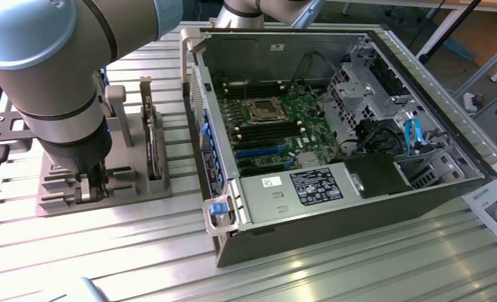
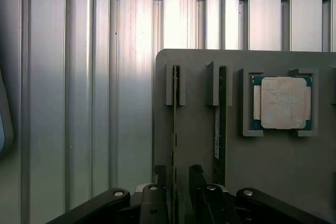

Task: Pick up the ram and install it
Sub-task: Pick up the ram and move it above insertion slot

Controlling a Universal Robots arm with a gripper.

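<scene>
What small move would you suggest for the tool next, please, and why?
I would probably close the tool gently. Its open fingers straddle the middle of the memory stick farther from the processor, the one standing on edge in the gray holder.

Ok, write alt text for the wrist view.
The black gripper, open, straddles a thin green RAM stick standing on edge in a flat grey plastic holder. A second, similar stick stands beside it, and a square silver CPU chip sits in its own recess, all on a ribbed aluminium table.
</scene>
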